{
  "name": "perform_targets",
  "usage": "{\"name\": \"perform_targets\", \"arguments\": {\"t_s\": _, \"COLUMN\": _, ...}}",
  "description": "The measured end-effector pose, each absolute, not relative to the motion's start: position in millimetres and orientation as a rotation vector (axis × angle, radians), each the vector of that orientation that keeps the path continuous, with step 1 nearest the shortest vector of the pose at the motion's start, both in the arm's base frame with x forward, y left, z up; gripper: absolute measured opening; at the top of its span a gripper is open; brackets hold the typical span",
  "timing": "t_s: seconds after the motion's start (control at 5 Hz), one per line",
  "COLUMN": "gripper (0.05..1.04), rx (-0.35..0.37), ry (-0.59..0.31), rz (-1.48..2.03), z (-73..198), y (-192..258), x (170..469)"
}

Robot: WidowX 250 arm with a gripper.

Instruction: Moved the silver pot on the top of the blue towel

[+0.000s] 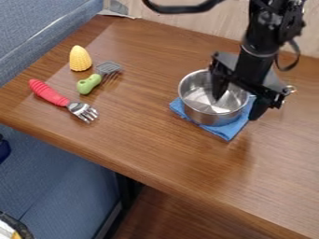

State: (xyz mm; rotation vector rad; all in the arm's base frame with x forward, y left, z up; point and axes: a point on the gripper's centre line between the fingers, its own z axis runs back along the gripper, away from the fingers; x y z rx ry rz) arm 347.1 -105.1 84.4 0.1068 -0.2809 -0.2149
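As pot (209,116) is set on towel (226,132), release seems done; hand (236,108) is spread wide, nothing gripped, to be lifted straight up.

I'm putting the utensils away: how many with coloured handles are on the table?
2: a red-handled fork at the picture's left, and a green-handled utensil between it and the yellow corn.

1. I am finding no readable texts, labels or brands.
2. I am making out no legible numbers or signs either.
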Motion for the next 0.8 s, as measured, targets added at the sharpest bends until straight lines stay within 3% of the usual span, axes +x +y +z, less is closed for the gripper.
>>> {"name": "perform_targets", "arguments": {"t_s": 0.4, "gripper": 1.002, "rx": 0.019, "ry": -0.374, "rz": -0.136, "z": 136, "y": -90, "x": 341}}
{"name": "perform_targets", "arguments": {"t_s": 0.8, "gripper": 1.001, "rx": 0.006, "ry": -0.381, "rz": -0.099, "z": 151, "y": -79, "x": 336}}
